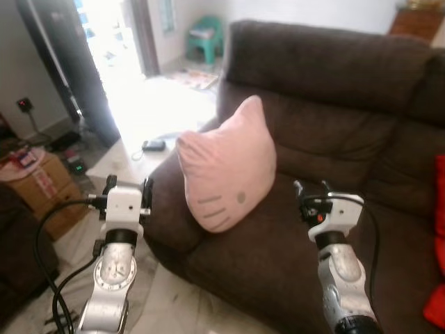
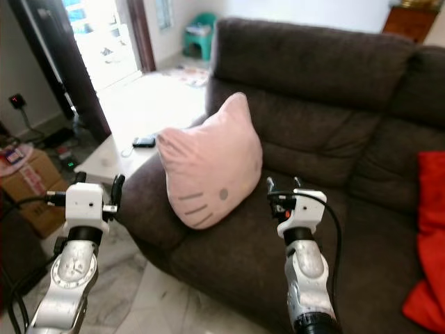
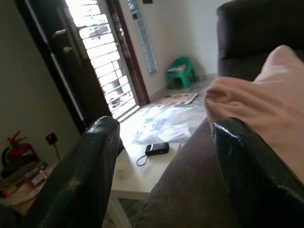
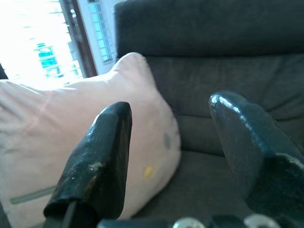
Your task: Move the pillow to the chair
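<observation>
Pink cat-face pillow (image 1: 226, 167) at frame centre, propped upright against the brown sofa (image 1: 334, 111) arm, ears pointing up, face toward camera, left gripper (image 1: 128, 189) lower left, fingers spread, right gripper (image 1: 311, 189) lower right, fingers spread, both empty, no legible writing.

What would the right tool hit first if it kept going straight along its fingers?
Probably the pink pillow, which lies ahead between the open right tool's fingers, with the brown sofa behind it; depth is uncertain.
</observation>
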`<state>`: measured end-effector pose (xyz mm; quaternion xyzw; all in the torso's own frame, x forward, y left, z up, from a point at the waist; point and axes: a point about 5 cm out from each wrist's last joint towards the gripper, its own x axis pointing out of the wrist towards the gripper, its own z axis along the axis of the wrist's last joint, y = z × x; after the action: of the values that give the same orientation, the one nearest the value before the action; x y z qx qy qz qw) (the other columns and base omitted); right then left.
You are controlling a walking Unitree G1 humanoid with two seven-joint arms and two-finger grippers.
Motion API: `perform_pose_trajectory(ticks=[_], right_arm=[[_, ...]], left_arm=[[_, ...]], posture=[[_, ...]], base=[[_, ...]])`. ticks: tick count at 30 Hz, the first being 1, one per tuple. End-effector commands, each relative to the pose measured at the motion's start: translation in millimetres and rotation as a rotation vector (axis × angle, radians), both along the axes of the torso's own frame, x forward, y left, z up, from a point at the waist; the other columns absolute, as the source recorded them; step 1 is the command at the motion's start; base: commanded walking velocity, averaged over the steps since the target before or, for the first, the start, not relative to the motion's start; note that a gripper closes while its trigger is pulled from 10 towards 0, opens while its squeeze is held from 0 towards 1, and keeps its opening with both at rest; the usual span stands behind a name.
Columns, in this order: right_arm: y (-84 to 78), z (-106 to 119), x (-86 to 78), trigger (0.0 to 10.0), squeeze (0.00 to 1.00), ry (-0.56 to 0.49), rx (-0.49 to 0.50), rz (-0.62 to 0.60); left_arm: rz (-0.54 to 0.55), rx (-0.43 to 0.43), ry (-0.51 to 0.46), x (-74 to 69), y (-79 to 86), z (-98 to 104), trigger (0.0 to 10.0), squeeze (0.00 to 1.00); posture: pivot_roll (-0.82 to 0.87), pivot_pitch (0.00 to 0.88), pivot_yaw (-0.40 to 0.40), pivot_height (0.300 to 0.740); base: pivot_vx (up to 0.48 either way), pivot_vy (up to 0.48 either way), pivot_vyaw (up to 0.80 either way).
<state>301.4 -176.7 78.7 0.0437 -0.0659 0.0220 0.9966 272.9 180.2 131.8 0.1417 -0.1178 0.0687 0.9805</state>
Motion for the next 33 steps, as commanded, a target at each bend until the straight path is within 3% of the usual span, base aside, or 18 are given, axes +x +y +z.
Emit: perform_pose_trajectory(ticks=[1, 11, 14, 16, 17, 19, 24, 25, 27, 29, 33], right_arm=[[-0.3, 1, 1.3, 10.0, 0.0, -0.003, 0.001, 0.002], [-1.8, 0, 2.6, 10.0, 0.0, 0.004, -0.005, -0.001], [-3.0, -4, 2.9, 10.0, 0.0, 0.025, -0.014, -0.002], [-9.8, -13, 2.1, 10.0, 0.0, 0.075, -0.025, -0.018], [-9.8, -13, 2.1, 10.0, 0.0, 0.075, -0.025, -0.018], [-21.6, -29, -1.9, 10.0, 0.0, 0.166, -0.055, -0.037], [-38.0, -54, -13.2, 10.0, 0.0, 0.319, -0.076, -0.069], [-43.8, -66, -21.0, 10.0, 0.0, 0.396, -0.096, -0.08], [-46.1, -72, -25.4, 10.0, 0.0, 0.433, -0.1, -0.083], [-52.9, -96, -46.7, 10.0, 0.0, 0.59, -0.108, -0.099], [-59.8, -116, -69.9, 10.0, 0.0, 0.727, -0.118, -0.121]], left_arm=[[0.004, -0.002, -0.005, 0.2, 0.7, 2, 10.0, 0.0], [0.014, -0.005, 0.018, 1.0, 3.4, -4, 10.0, 0.0], [0.045, -0.046, 0.09, 1.7, 10.8, -19, 10.0, 0.0], [0.032, -0.056, 0.192, -0.3, 17.3, -41, 10.0, 0.0], [0.032, -0.056, 0.192, -0.3, 17.3, -41, 10.0, 0.0], [0.04, -0.062, 0.304, -6.4, 28.0, -68, 10.0, 0.0], [0.057, -0.072, 0.453, -19.2, 40.2, -101, 10.0, 0.0], [0.064, -0.076, 0.505, -25.9, 43.7, -114, 10.0, 0.0], [0.064, -0.083, 0.534, -29.4, 44.6, -120, 10.0, 0.0], [0.066, -0.095, 0.664, -44.9, 46.8, -147, 10.0, 0.0], [0.078, -0.094, 0.77, -60.4, 48.0, -168, 10.0, 0.0]], posture=[[0.04, 0.0, 0.005, 0.74], [0.04, 0.0, 0.006, 0.74], [0.04, 0.0, 0.005, 0.74], [0.04, 0.0, 0.005, 0.74], [0.04, 0.0, 0.005, 0.74], [0.04, 0.0, 0.004, 0.74], [0.04, 0.0, 0.004, 0.74], [0.04, 0.0, 0.003, 0.74], [0.04, 0.0, 0.002, 0.74], [0.04, 0.0, 0.0, 0.74], [0.04, 0.0, 0.002, 0.74]], base=[[-0.244, 0.0, 0.0], [-0.146, 0.0, 0.0], [0.0, 0.0, 0.0], [0.0, 0.0, 0.0], [0.0, 0.0, 0.0], [0.0, 0.0, 0.0], [0.0, 0.0, 0.0], [0.0, 0.0, 0.0], [0.0, 0.0, 0.0], [0.0, 0.0, 0.0], [0.0, 0.0, 0.0]])
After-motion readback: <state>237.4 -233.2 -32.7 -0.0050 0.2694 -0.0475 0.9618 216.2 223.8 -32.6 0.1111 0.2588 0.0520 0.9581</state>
